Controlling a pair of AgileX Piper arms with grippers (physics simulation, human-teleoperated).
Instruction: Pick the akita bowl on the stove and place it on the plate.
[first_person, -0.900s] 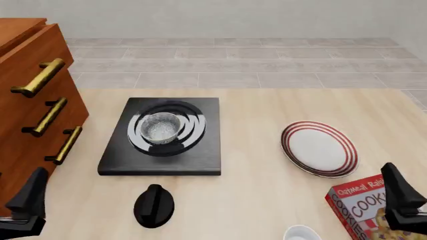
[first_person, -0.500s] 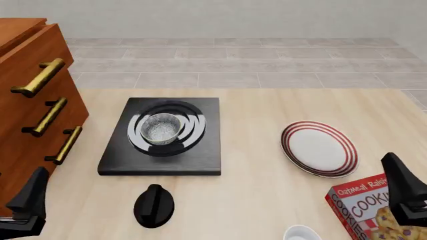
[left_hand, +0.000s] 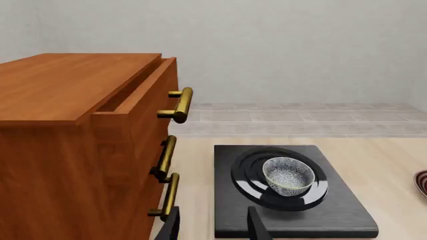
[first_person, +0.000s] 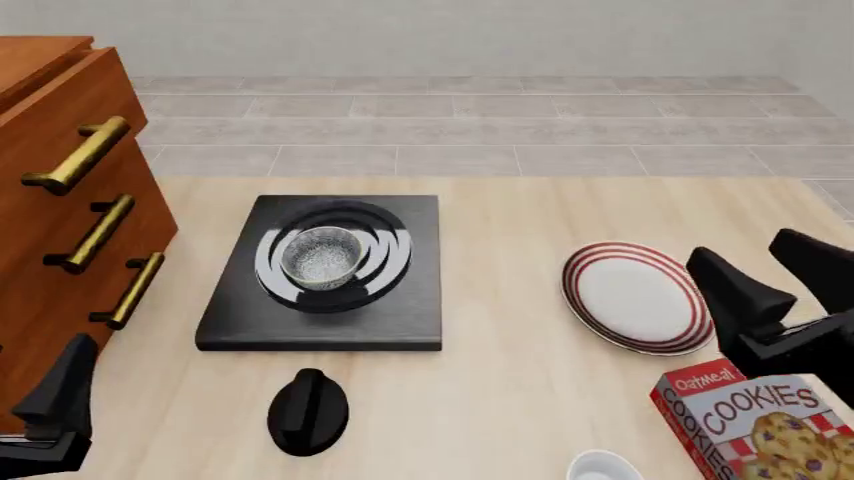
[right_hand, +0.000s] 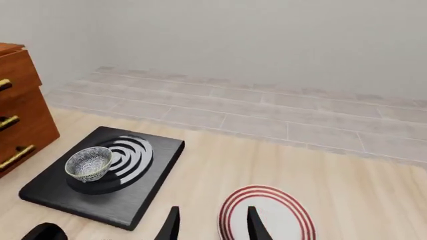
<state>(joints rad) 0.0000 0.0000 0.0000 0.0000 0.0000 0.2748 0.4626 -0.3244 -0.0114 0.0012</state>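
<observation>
The akita bowl (first_person: 324, 258), speckled grey-white inside, stands upright on the ringed burner of the black stove (first_person: 400, 310), left of centre. The red-striped white plate (first_person: 633, 297) lies on the table to the right, with nothing on it. My right gripper (first_person: 745, 250) hangs open just right of the plate, far from the bowl. In the right wrist view its open fingers (right_hand: 171, 225) frame the plate (right_hand: 267, 217), with the bowl (right_hand: 88, 163) beyond. My left gripper (left_hand: 213, 227) is open at the near left corner, short of the stove (left_hand: 333, 220) and bowl (left_hand: 288, 173).
A wooden drawer cabinet (first_person: 60, 210) with brass handles stands at the left edge. A black oval knob-like object (first_person: 308, 411) lies in front of the stove. A cookie box (first_person: 761, 420) and a plain white bowl (first_person: 607, 466) sit at the near right.
</observation>
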